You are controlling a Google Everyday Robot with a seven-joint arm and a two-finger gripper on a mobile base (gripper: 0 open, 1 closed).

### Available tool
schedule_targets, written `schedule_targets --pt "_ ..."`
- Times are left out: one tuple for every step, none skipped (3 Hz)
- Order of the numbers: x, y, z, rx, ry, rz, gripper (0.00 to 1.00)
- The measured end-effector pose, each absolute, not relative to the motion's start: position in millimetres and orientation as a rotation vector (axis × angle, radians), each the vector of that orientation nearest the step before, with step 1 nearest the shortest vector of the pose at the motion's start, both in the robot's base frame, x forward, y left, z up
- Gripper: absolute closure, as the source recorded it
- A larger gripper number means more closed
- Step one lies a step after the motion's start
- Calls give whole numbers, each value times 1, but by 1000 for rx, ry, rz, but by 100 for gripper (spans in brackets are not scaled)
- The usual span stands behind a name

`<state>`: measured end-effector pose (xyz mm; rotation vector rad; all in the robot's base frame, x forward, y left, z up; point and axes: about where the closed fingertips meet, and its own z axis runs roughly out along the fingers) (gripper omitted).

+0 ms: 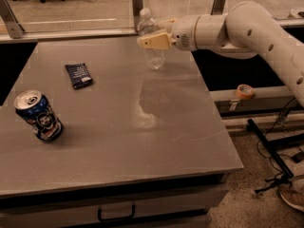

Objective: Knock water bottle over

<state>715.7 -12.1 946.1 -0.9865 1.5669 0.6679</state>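
Note:
The water bottle is clear ribbed plastic with a white cap. It stands near the far edge of the grey table, leaning slightly to the left at the top. My gripper comes in from the right on the white arm. Its tan fingers lie across the bottle's upper body and cover the label area, touching it.
A blue-and-white drink can stands upright at the table's front left. A dark packet lies flat at mid left. A metal and glass rail runs behind the table. An orange tape roll sits on a ledge to the right.

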Motion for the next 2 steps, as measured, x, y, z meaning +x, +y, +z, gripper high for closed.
schedule_targets --pt "714 -1 933 -1030 1592 675 62" --pt "701 0 947 -1174 1552 569 85"
